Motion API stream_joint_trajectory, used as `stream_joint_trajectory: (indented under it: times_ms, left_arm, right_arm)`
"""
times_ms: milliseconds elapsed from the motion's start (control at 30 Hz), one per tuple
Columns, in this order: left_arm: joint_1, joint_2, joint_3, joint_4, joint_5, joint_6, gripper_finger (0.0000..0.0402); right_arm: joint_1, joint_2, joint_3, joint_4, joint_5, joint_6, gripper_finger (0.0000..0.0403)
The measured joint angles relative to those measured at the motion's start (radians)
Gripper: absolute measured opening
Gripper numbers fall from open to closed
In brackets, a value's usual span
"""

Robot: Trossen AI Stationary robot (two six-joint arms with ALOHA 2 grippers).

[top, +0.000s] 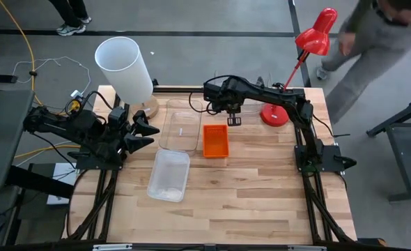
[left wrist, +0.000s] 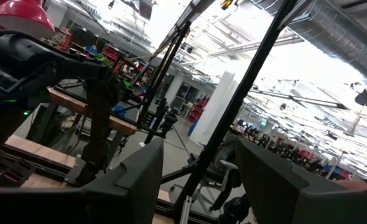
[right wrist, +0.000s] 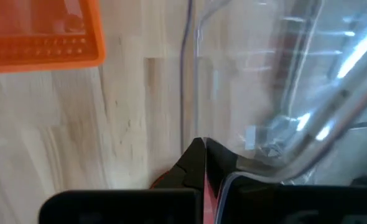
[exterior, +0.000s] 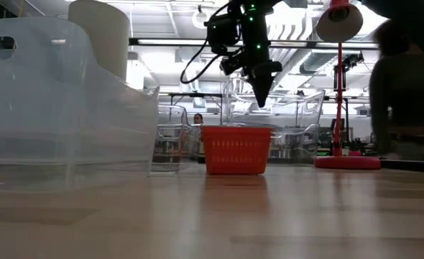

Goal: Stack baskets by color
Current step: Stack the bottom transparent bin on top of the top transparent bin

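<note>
An orange basket stands on its base mid-table, open side up. A clear bin stands left of it, and another clear bin sits nearer the front edge. My right gripper is shut and points down. It hangs above the table by the orange basket's far right corner, well higher than its rim. In the right wrist view a clear bin's wall fills the side next to my shut right gripper. My left gripper waits open at the table's left edge. My right gripper has the curved rim of a clear bin running right up to its shut fingertips in the right wrist view. I cannot tell whether the fingertips touch that rim.
A white cylindrical lampshade stands at the far left. A red desk lamp has its base at the far right, under my right arm. A person walks past the table's far right corner. Bare wood lies toward the near edge.
</note>
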Motion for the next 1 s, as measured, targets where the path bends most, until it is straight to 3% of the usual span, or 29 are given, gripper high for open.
stream_joint_trajectory:
  times_ms: [700,833,1000]
  left_arm:
    - [0.000,0.000,0.000,-0.001,0.000,0.000,0.0191]
    - [0.000,0.000,0.000,-0.001,0.000,0.000,0.0191]
    - [0.000,0.000,0.000,-0.001,0.000,0.000,0.0191]
  right_arm:
    - [-0.009,0.000,-0.001,0.017,0.013,0.059,0.0006]
    - [-0.007,0.000,-0.001,0.013,0.040,0.056,0.0050]
    - [0.000,0.000,-0.001,0.011,0.089,0.041,0.0144]
